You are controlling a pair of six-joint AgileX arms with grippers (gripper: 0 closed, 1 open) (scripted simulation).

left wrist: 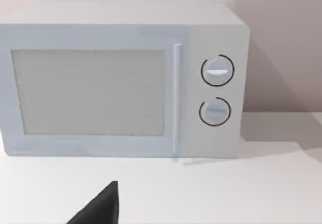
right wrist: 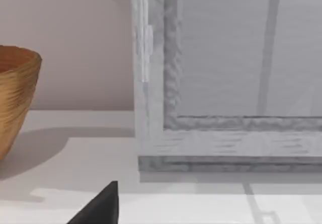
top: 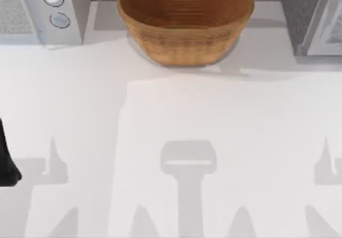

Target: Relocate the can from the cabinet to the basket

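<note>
White casing marks the microwave (top: 40, 10), which stands left of the basket (top: 184, 21) at the table's (top: 171, 141) far edge; the left gripper (left wrist: 98, 209) hangs before it, and whether its fingers are parted cannot be told. The woven wicker basket is empty. Right of the basket stands the cabinet (top: 310, 16), door closed. The can is presumably inside, behind that door. Judged from the task, a can is light, rigid and smooth: grasp it mid-body, squarely. The right gripper (right wrist: 100, 209) faces the cabinet door (right wrist: 226, 68); its jaw state cannot be told, and nothing is seen held.
</note>
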